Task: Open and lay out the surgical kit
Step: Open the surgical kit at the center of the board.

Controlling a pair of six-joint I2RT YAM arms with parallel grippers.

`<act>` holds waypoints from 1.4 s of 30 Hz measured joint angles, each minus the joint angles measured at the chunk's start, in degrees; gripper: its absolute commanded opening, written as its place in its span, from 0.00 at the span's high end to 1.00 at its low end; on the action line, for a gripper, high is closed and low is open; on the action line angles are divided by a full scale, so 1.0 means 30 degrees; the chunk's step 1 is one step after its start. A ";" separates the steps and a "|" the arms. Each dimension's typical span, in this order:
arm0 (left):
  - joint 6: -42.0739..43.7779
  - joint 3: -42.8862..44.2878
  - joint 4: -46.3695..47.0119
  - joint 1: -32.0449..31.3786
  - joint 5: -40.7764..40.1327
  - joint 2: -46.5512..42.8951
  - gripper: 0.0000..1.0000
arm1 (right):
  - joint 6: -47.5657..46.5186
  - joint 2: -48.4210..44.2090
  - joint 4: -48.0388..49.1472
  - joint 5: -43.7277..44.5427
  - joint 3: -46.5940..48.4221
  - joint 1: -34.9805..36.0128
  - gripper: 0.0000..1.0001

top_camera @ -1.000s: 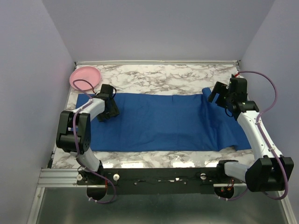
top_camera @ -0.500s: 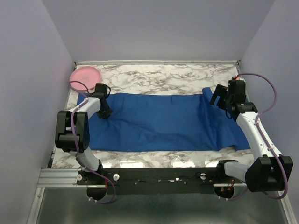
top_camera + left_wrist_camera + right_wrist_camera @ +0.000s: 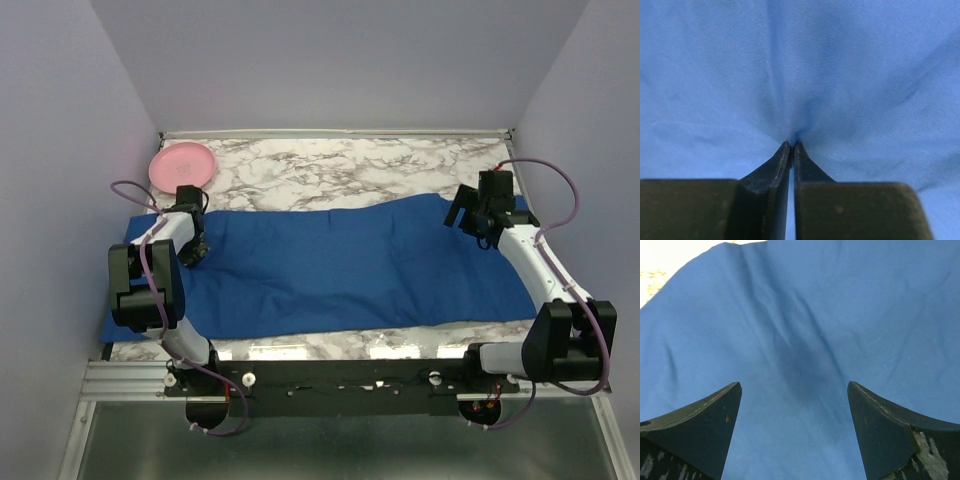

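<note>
The royal-blue cloth wrap [image 3: 340,265] lies spread across the marble table, reaching from the left edge to the right arm. My left gripper [image 3: 192,250] is shut on a pinch of the cloth [image 3: 800,75] near its left end; creases radiate from the fingertips [image 3: 785,150]. My right gripper [image 3: 470,218] is open above the cloth's far right corner, with bare cloth [image 3: 795,365] between its fingers [image 3: 715,415]. The steel tray, forceps, tweezers and packets are out of view.
A pink plate [image 3: 183,166] sits at the far left corner of the marble table [image 3: 340,165], just beyond the left gripper. Lavender walls close in the sides and back. The cloth overhangs the table's left edge [image 3: 115,320].
</note>
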 measured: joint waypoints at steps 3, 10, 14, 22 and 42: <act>0.0233 0.0036 -0.0197 -0.0029 -0.0685 0.0000 0.62 | 0.0437 0.0838 0.0146 -0.0576 0.0007 -0.0452 0.05; 0.0801 0.0437 -0.0452 -0.0204 -0.1902 -0.0226 0.13 | 0.1814 0.3075 0.1202 -0.2798 -0.0546 -0.3257 0.05; 0.0976 0.0459 -0.0444 -0.1049 -0.1902 -0.0918 0.06 | 0.2433 0.4524 0.1399 -0.3759 -0.1282 -0.4699 0.05; 0.1020 0.0459 -0.0277 -0.2747 -0.1297 -0.1989 0.04 | 0.4262 0.4983 0.1705 -0.5384 -0.1763 -0.6725 0.03; 0.1144 0.0459 0.0372 -0.4065 0.0969 -0.3439 0.01 | 0.4721 0.2055 0.1093 -0.4488 -0.3162 -1.1868 0.02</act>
